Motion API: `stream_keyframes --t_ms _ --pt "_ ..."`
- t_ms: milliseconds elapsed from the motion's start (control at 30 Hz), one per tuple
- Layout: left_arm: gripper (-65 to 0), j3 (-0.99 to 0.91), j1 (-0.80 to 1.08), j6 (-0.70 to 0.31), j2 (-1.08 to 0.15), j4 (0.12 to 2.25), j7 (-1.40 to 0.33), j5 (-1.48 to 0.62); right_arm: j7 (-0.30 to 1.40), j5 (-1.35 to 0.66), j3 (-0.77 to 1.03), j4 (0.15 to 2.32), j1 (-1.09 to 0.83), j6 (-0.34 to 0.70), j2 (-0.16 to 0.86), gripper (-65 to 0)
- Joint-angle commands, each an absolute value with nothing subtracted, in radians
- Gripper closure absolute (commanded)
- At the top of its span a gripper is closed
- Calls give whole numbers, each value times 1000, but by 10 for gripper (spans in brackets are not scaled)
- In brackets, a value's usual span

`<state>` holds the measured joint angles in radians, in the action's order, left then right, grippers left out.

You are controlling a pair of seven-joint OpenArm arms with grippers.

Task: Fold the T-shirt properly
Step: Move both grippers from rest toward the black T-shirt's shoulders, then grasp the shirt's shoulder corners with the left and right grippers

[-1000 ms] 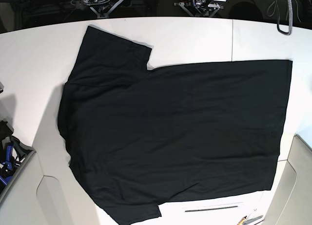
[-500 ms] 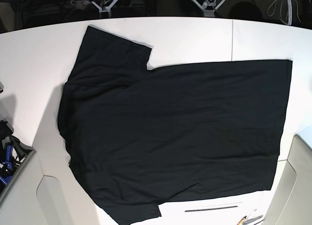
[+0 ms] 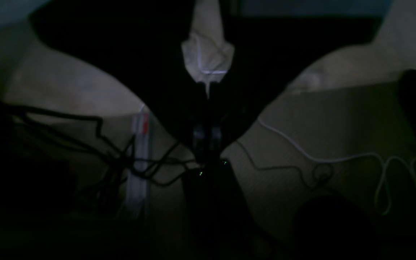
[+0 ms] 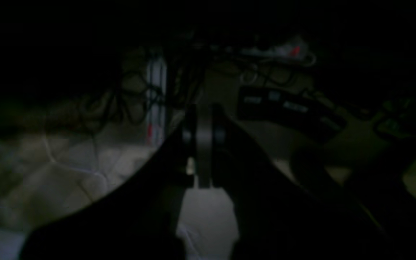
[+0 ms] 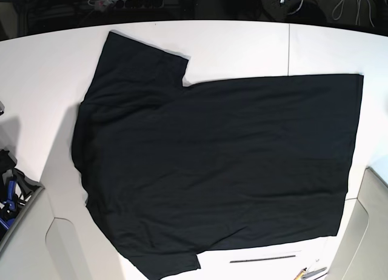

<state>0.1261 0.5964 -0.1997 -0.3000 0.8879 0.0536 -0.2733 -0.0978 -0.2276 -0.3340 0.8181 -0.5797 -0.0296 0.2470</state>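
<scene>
The shirt (image 5: 212, 165) is lying flat and plain side up across the white table (image 5: 36, 80), collar end toward the left of the base view, hem toward the right, one sleeve pointing up at the far edge and the other reaching the near edge. No fold is showing yet, so the job is likely only starting; a good first move would be for both arms to be pinching matching points along one long edge and carrying them over evenly, keeping the cloth taut so no wrinkles are getting trapped. Only the tips of both arms are appearing at the top edge of the base view. The right gripper (image 4: 202, 159) is showing only as a dark shape with its jaws close together, seemingly holding nothing; the left gripper (image 3: 208, 108) is looking much the same, though both wrist views are too dim to tell for certain. Cables (image 3: 338, 159) are lying below them. A blue clamp (image 5: 9, 192) is sitting at the left edge and a thin dark slot (image 5: 264, 259) near the hem corner; neither is blocking the cloth.
</scene>
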Motion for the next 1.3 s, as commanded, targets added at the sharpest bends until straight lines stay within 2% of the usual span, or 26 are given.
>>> stream_keyframes --t_ms 0,133,300,500,633,767,900,1100,1200,1267 --pt "0 125 635 -212 -332 924 63 -302 -108 -228 -333 867 -635 -24 274 0" --pt "0 121 760 -257 -406 1087 62 -371 -108 -228 -321 1089 -799 -33 341 0" --pt "0 42 941 -353 -450 1376 38 -379 -102 -228 -230 1430 -988 -42 378 0" --pt "0 -138 1095 -548 -450 1704 -117 -508 -63 -236 -102 1823 -1164 -42 387 0" --pt "0 -273 1122 -664 -449 1866 -257 -670 -36 -323 -19 1979 -1203 -42 384 0" --pt "0 -381 1112 -698 -449 1941 -319 -819 -20 -392 72 2027 -1168 -42 362 0" --pt "0 -450 1080 -698 -449 1949 -352 -884 65 -491 185 2024 -1052 -34 282 0" --pt "0 -466 1010 -698 -442 1949 -463 -958 274 -678 377 1983 -804 216 101 0" --pt "0 -466 992 -698 -443 1949 -465 -962 338 -740 447 1938 -693 279 46 0" --pt "0 -466 978 -698 -444 1949 -470 -961 338 -730 479 1902 -635 276 36 0"
